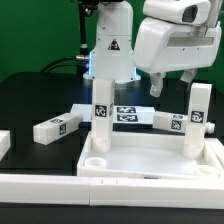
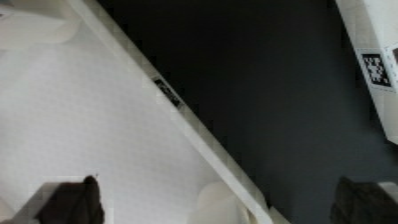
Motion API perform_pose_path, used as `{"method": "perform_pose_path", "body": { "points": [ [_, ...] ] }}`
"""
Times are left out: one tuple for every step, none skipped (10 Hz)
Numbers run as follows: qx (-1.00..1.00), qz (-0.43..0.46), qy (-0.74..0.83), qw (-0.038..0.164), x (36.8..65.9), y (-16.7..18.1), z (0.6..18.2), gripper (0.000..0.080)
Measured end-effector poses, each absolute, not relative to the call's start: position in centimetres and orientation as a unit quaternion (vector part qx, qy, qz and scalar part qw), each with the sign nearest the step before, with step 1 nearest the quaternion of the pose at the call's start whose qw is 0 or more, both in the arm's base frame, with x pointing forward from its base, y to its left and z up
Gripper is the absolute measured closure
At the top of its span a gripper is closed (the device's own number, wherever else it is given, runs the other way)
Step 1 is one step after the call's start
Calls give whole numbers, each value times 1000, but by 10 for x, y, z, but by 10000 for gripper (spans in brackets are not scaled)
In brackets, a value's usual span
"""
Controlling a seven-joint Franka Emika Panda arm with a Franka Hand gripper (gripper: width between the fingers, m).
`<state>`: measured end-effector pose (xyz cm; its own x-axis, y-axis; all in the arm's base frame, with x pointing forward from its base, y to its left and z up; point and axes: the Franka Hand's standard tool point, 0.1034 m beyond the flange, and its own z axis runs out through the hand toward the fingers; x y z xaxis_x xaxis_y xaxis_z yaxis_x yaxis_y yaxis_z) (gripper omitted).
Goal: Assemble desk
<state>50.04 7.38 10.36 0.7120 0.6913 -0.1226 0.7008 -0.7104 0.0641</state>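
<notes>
Here we see the pincer (image 1: pixel 172 86) (image 2: pixel 217 205) hanging with its fingers (image 2: pixel 71 200) spread wide and nothing between them. Below it lies the desk panel (image 1: pixel 150 162) (image 2: pixel 89 120), flat on the table (image 1: pixel 30 100) (image 2: pixel 267 80). In the wrist view its raised rim runs slantwise under the gap between the fingers. Just beside the pincer, toward the exterior view's right, the upright leg (image 1: pixel 200 115) stands at a corner of the panel. The second upright leg (image 1: pixel 101 112) stands well apart from the pincer, toward the exterior view's left. Behind and below the pincer, the lying leg (image 1: pixel 165 122) rests on the table. The far lying leg (image 1: pixel 55 127) lies beyond the second upright one. The table is black. The marker board (image 1: pixel 128 115) lies between the upright legs. The white robot pedestal (image 1: pixel 108 50) rises behind, against a green backdrop (image 1: pixel 25 35).
</notes>
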Motion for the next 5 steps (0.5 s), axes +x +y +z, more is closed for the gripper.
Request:
{"method": "perform_pose_path", "body": {
  "points": [
    [926,-46,372,48,498,75,102,150],
    [932,-52,358,35,489,79,96,150],
    [935,-60,350,20,475,89,87,150],
    [946,-69,318,-8,462,97,75,150],
    [954,-73,290,-15,458,102,67,150]
  ]
}}
